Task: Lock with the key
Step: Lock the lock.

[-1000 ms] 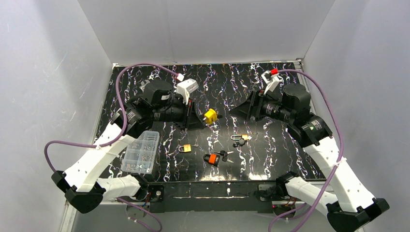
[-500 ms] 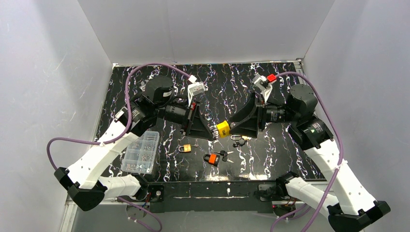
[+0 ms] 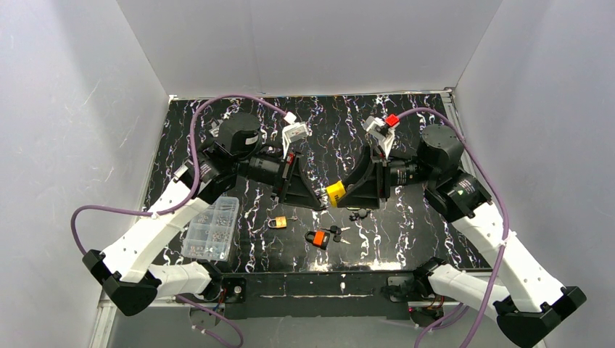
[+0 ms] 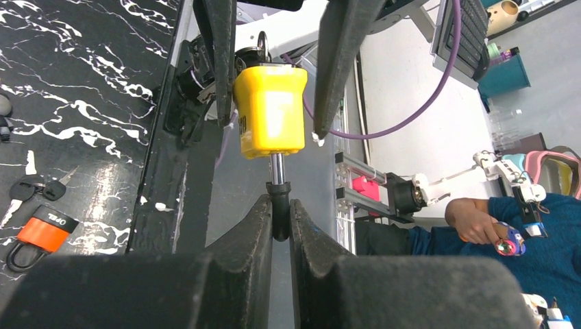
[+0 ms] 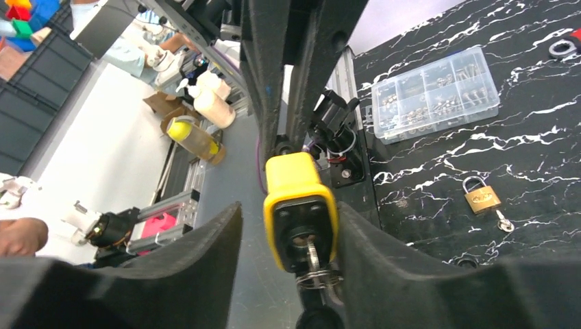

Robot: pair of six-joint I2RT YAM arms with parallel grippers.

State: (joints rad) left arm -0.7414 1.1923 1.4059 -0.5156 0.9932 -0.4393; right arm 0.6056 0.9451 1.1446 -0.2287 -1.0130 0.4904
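The yellow padlock point(image 3: 335, 192) hangs in the air between the two grippers above the mat. My left gripper point(image 3: 320, 202) is shut on the black-sleeved shackle point(image 4: 279, 209), with the yellow body point(image 4: 270, 110) pointing away from it. My right gripper point(image 3: 348, 196) is open, its jaws standing on either side of the padlock body point(image 5: 299, 205). A key on a wire ring point(image 5: 313, 259) sits in the keyhole at the padlock's base, between the right fingers point(image 5: 384, 274). The right finger pad lies close against the body; the left one is apart.
A clear parts box point(image 3: 212, 228) lies at the near left of the mat. A small brass padlock point(image 3: 278, 222), an orange padlock point(image 3: 316, 239) with keys point(image 3: 336, 232) and black key heads point(image 3: 357, 214) lie below the grippers.
My left gripper carried the yellow padlock right and nearer. My right gripper moved left until its open jaws came around the padlock body.
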